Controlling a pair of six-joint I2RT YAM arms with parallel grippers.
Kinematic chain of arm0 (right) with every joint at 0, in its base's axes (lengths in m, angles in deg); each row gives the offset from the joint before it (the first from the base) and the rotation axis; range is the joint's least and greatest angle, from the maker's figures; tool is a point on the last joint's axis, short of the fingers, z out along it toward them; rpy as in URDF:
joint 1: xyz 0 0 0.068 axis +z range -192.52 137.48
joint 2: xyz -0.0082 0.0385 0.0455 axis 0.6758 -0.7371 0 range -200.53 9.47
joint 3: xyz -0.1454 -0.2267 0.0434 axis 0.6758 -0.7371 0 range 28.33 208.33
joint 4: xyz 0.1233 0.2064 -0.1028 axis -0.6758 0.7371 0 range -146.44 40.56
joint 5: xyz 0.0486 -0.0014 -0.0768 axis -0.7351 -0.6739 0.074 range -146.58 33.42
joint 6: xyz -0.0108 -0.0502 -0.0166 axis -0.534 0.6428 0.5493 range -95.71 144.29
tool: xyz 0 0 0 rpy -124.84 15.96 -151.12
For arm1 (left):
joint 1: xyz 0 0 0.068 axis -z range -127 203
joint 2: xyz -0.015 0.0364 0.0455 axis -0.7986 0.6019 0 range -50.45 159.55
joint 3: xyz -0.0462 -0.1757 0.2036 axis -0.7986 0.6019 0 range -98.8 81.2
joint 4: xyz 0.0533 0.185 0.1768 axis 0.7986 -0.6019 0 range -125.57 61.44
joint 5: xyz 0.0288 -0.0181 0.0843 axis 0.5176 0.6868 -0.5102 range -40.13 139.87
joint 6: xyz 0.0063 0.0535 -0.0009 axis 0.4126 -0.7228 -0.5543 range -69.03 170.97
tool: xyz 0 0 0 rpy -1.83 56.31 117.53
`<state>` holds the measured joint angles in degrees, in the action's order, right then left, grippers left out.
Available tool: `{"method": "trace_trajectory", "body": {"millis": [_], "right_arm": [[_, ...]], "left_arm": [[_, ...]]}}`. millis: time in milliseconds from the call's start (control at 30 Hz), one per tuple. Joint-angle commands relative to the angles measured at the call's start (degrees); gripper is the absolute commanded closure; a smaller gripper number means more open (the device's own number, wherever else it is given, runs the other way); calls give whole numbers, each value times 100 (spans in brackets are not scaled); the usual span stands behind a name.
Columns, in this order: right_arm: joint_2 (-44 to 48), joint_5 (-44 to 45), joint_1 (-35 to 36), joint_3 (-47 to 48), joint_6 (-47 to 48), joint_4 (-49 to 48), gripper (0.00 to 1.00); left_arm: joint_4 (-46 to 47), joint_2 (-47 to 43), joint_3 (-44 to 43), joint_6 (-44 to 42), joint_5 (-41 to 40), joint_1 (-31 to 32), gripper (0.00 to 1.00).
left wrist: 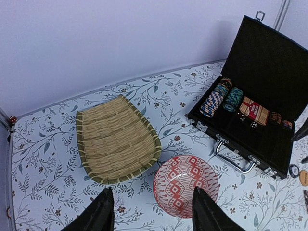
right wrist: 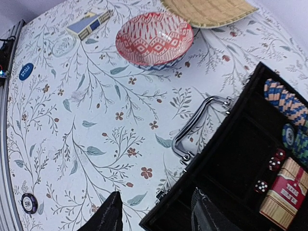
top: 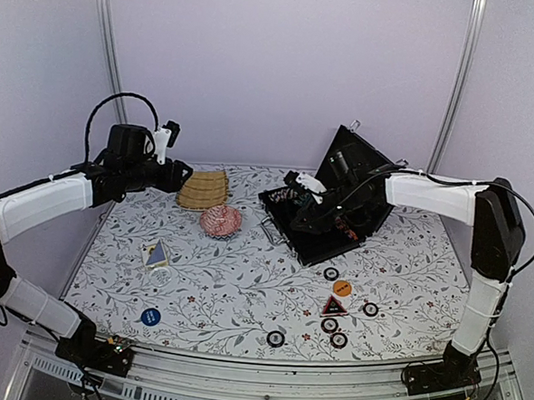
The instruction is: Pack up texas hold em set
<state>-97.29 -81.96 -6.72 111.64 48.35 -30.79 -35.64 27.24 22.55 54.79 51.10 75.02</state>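
Top view, briefcase: the black briefcase (top: 312, 241) lies open right of centre on the worktop (top: 244, 280), its lid (top: 360, 162) propped up at the back.
Top view, loose pieces: several poker chips (top: 370, 309), an orange disc (top: 341, 287) and a red triangle (top: 335, 306) lie near the front right, the nearest close to the case. A blue disc (top: 151, 316) and a card deck (top: 157, 255) lie on the left.
Top view, arms: the right arm (top: 431, 194) reaches over the open tray. The left arm (top: 49, 200) hangs by the tan slatted mat (top: 204, 189), with the red patterned bowl (top: 220, 221) just beside it.
Left wrist, left jaws: spread wide with nothing between the fingers (left wrist: 98, 214), poised above the bowl's near rim.
Left wrist, contents: stacked chips, a red deck (left wrist: 253, 109) and dice already sit in the tray. The handle (left wrist: 233, 156) points toward the bowl.
Right wrist, right jaws: spread and empty, over the case's near corner.
Right wrist, stray chip: one chip lies apart at the worktop's edge.
Risk, lid: the right arm works close under the lid, so a careless lift could knock it shut or shove the case.
Risk, flat pieces: chips and discs lie flush, so the jaws may slide off them or push them toward the edge.
Risk, left side: the bowl and mat are no part of the set, and closing here would grab the wrong thing.
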Motion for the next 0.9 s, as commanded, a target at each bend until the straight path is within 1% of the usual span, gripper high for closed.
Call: {"method": "trace_trajectory", "body": {"millis": [0,100,200,367,567,700,767,867], "right_arm": [[-930,228,252,861,-157,714,50],[-1600,392,283,1585,-349,967,49],[-2114,669,282,2069,-432,1135,48],[-2558,992,283,2417,-546,1203,49],[-2727,1063,288,2463,-527,1214,55],[-2913,1071,289,2462,-522,1242,56],[-2846,1038,291,2461,-549,1247,56],[-2392,857,293,2467,-568,1251,56]], "left_arm": [[249,-105,180,-129,109,47,43],[116,-52,70,-142,235,48,43],[31,-25,26,-146,259,52,43],[12,-13,-3,-103,387,54,42],[1,-7,-6,-83,431,59,42],[-5,15,-22,-66,470,61,42],[-4,22,-23,-65,479,59,42],[-6,26,-26,-61,477,62,42]]}}
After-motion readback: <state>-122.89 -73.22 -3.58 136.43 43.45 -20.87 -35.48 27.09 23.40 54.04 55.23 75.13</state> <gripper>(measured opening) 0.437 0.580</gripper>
